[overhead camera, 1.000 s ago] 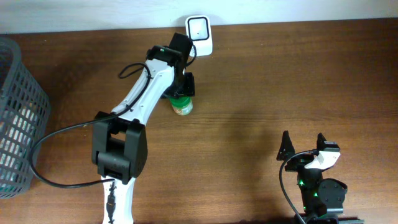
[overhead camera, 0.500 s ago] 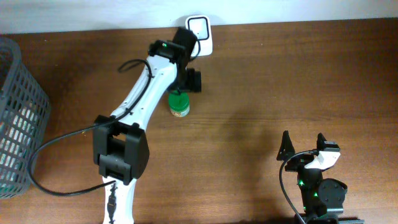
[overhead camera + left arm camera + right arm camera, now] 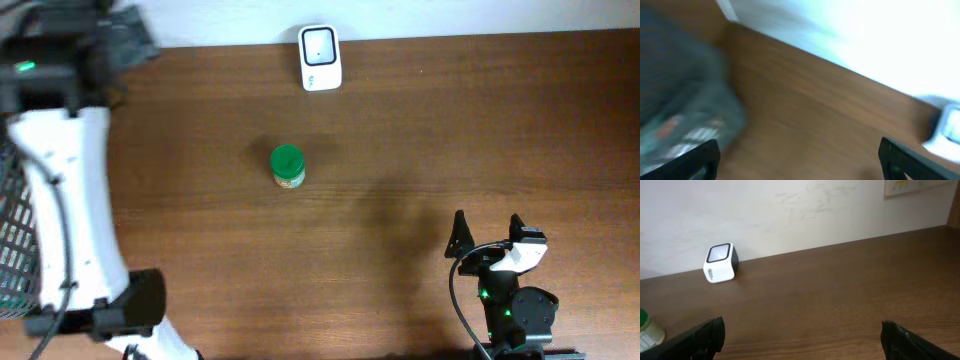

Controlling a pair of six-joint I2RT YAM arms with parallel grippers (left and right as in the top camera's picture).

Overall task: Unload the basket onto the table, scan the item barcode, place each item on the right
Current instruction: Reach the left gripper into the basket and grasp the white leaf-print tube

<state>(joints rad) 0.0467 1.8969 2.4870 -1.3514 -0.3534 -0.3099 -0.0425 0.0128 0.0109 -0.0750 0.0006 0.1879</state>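
— Left gripper (image 3: pixel 800 162) has swung off the jar (image 3: pixel 287 166), far left by the basket (image 3: pixel 12 250)?
— Yes, fingers wide apart, empty. Jar stands mid-table, nearer than the scanner (image 3: pixel 320 58). Right gripper (image 3: pixel 800 335) gapes empty too.

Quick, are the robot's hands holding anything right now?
Left gripper: open, empty.
Right gripper: open, empty.

Jar (image 3: pixel 288 166) alone, free all round; basket (image 3: pixel 10 240) blocks far left.

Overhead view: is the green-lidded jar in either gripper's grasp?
No, the green-lidded jar stands alone on the table, apart from the scanner, with nothing touching it.
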